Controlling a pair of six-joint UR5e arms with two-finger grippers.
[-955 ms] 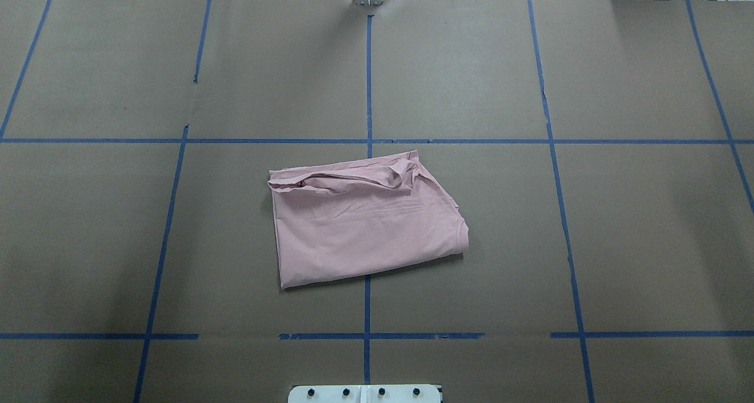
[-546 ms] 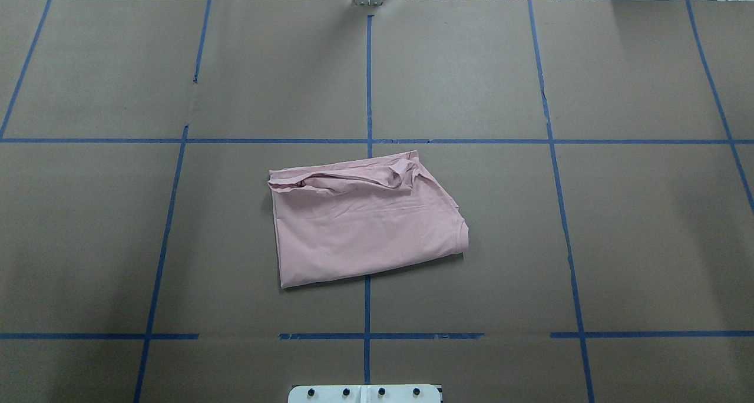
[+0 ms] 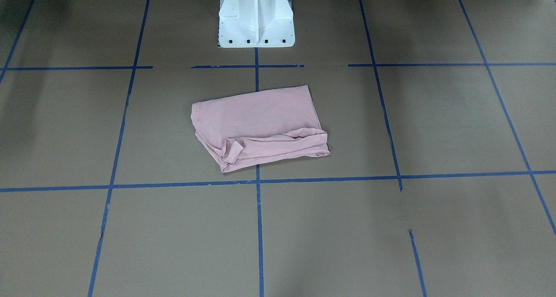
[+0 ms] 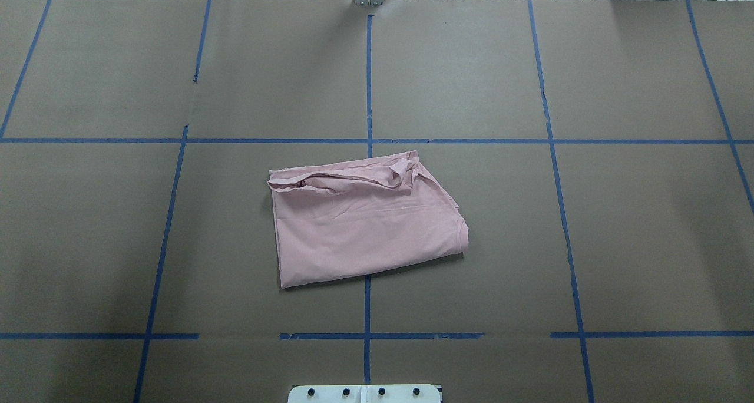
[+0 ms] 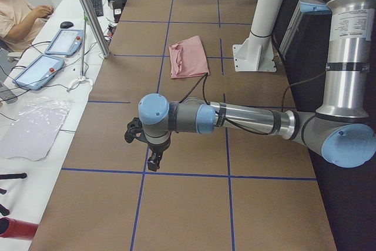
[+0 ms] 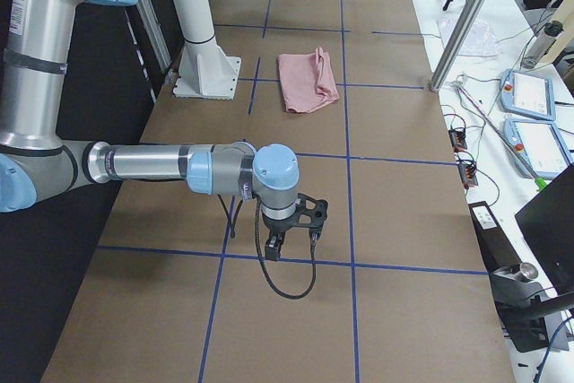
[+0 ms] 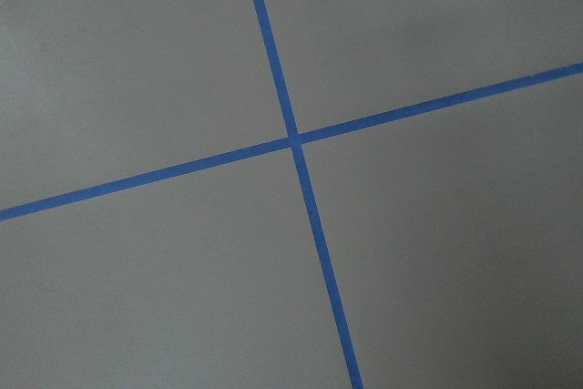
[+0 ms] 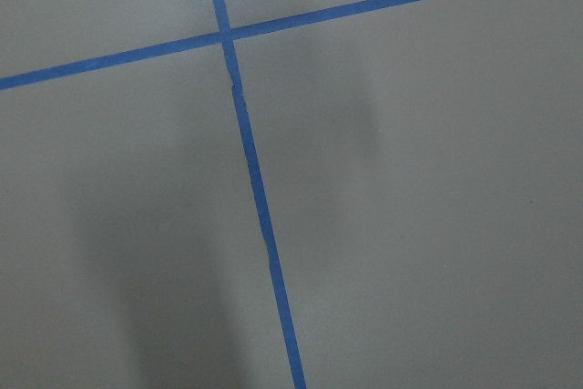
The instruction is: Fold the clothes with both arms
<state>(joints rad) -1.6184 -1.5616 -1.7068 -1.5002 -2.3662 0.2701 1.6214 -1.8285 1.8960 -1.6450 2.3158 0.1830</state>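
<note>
The pale pink T-shirt [image 4: 365,232] lies folded into a rough rectangle at the table's middle, with a bunched, wrinkled edge on its far side. It also shows in the front view [image 3: 256,119] and in both side views [image 5: 187,57] [image 6: 307,80]. Its dog print and lettering are hidden. My left gripper [image 5: 151,160] hangs above the table far to the left of the shirt. My right gripper [image 6: 278,244] hangs above the table far to the right of it. Both show only in the side views, so I cannot tell whether they are open or shut. The wrist views show only brown paper and blue tape.
Brown paper with a blue tape grid [image 4: 368,141] covers the table. The white pedestal base [image 3: 256,23] stands at the robot's side of the shirt. An operator [image 5: 17,16] sits beyond the far edge with pendants [image 5: 64,42]. A metal post [image 5: 88,10] rises there.
</note>
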